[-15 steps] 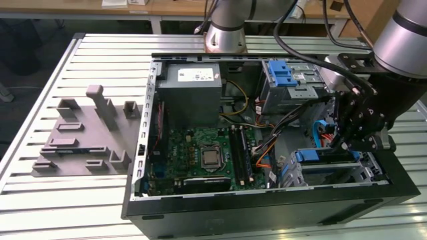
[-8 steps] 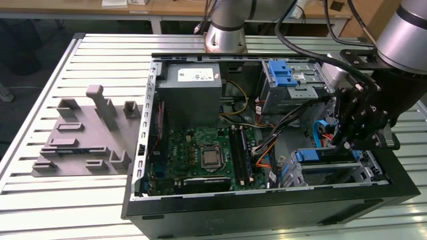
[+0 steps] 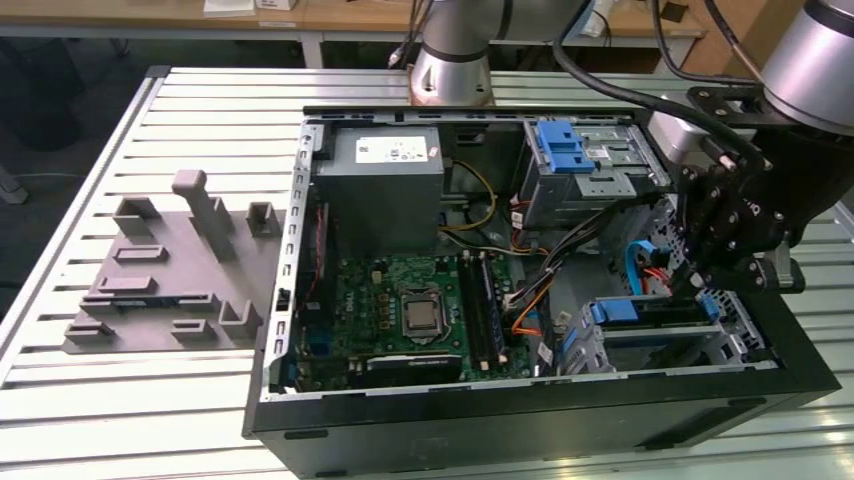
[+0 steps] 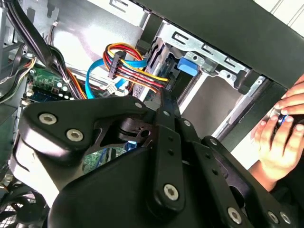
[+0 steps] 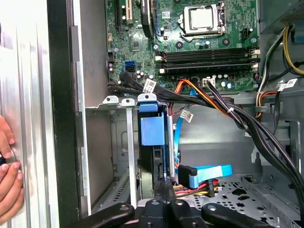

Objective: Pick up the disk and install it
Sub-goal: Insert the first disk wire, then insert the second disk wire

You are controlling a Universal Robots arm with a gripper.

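The disk (image 3: 641, 312) stands on edge in the drive cage (image 3: 727, 335) at the case corner on the exterior view's right. Its blue carrier tab (image 5: 153, 129) and dark body sit between the cage's metal rails; the tab (image 4: 188, 65) also shows in the second wrist view. My gripper (image 3: 690, 290) hangs over that cage. Its two thin fingers are pressed together, tips (image 5: 165, 183) at the disk's cable-side end, with nothing between them. In the second wrist view the gripper (image 4: 164, 97) tapers to one closed point beside the coloured power plug (image 4: 116, 64).
Coloured power wires and a blue data cable (image 5: 209, 173) lie by the fingers. The motherboard (image 3: 414, 310), grey power supply (image 3: 387, 165) and another blue caddy (image 3: 567, 148) share the case. A grey fixture (image 3: 160, 270) sits on the table. A person's hand (image 5: 7, 175) rests outside the case wall.
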